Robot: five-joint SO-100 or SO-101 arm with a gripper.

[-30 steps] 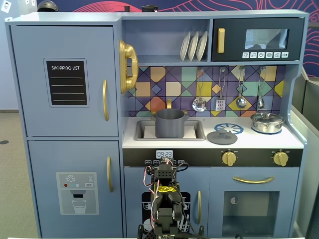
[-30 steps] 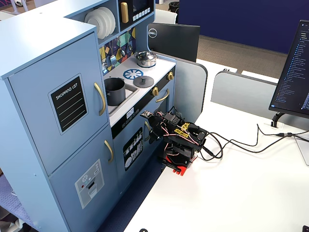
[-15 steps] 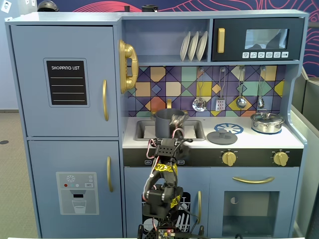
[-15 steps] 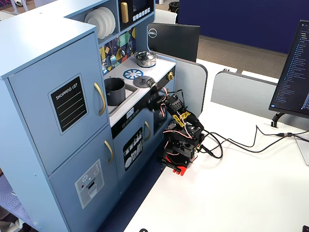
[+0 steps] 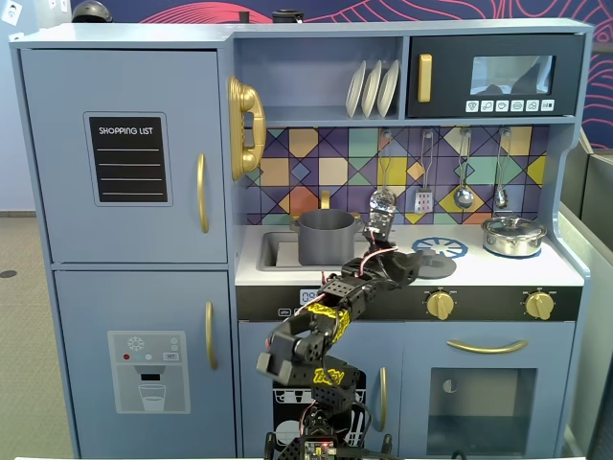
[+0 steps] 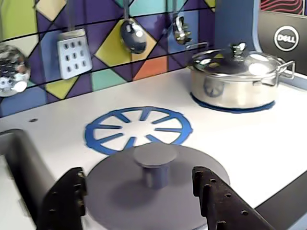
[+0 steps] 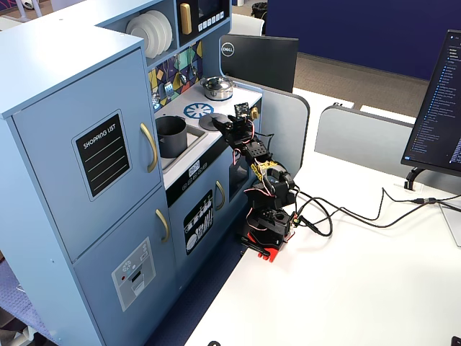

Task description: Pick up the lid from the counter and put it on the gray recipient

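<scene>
While the lid (image 6: 156, 184) lies flat, the end effector (image 6: 139, 201) straddles it, spread.

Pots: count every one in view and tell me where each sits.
2. The gray pot stands uncovered in the sink, left of the burners in a fixed view. The steel pot, with its lid on, sits on the far right burner. None seem hidden.

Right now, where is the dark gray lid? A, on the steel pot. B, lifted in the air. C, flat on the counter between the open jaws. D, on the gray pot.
C: in the wrist view the lid lies flat on the white counter, the jaws open on either side of it.
</scene>
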